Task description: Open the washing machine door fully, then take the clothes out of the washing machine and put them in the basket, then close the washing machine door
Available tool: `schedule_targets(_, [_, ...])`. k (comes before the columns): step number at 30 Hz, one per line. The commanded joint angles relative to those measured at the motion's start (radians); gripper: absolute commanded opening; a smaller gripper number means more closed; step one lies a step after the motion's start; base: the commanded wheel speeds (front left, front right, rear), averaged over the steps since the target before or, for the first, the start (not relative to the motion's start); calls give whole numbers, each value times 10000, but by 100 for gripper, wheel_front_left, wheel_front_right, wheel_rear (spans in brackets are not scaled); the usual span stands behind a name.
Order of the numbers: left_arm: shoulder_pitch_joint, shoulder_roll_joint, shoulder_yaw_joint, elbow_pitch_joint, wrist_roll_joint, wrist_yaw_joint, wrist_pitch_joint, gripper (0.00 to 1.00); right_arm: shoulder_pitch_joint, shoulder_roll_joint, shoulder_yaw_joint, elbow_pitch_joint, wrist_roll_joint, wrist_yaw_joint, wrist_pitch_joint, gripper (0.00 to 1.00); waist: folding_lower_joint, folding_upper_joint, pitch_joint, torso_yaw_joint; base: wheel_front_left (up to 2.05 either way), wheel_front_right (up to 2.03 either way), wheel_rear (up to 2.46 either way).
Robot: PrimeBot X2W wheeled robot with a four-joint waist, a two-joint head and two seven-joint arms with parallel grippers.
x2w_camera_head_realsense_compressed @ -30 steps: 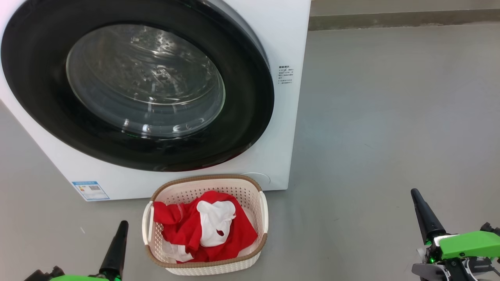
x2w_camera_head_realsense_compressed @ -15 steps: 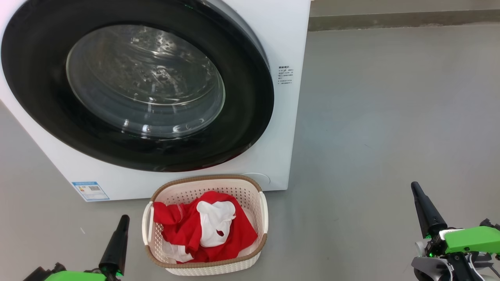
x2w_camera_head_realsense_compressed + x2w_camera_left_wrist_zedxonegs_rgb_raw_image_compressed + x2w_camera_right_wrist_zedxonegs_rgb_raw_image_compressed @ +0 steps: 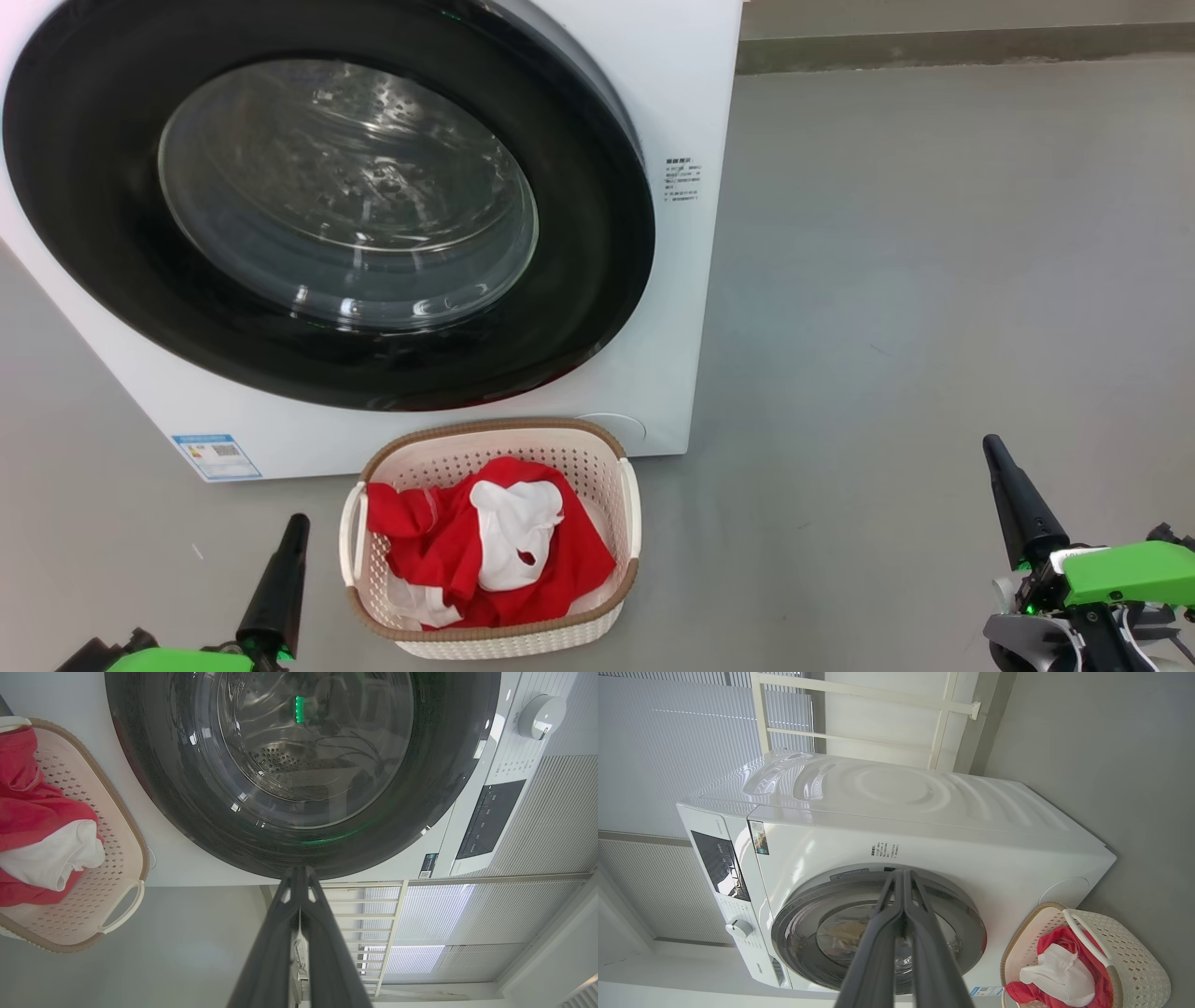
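2 grippers rest low in my head view, each with its 2 long dark fingers pressed together and holding nothing. The left gripper (image 3: 291,541) is at the lower left, just beside the basket (image 3: 495,426). The right gripper (image 3: 995,462) is at the lower right, over bare grey floor (image 3: 934,280) and well apart from everything else.

The washing machine (image 3: 677,84) is a white box, and the washing machine door (image 3: 336,196) sits flat against its front, a black ring around clear glass. Through the glass I see only shiny steel drum, no fabric. The clothes (image 3: 485,551), red with a white piece on top, lie heaped inside the basket, which stands on the floor just in front of the machine and below the door.

I judge all 3 steps done: door opened, clothes moved, door shut again. The next move calls for little. I would check that the door is latched, which I cannot tell from here, and press the black rim with closed fingertips only if it is not.

The door lies ahead of both grippers and touches neither. Each wrist view looks along its shut fingers toward the door's rim, with open space between.
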Motion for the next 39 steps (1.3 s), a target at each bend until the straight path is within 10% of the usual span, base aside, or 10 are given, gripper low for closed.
schedule_targets(1, [-403, 106, 359, -248, -68, -69, 75, 0, -427, -83, 163, -297, 62, 6, 67, 0, 0, 0, 0, 0, 0, 0, 0])
schedule_targets(39, [-402, 106, 358, -248, -69, -69, 74, 0, -427, -82, 162, -297, 61, 6, 68, 0, 0, 0, 0, 0, 0, 0, 0])
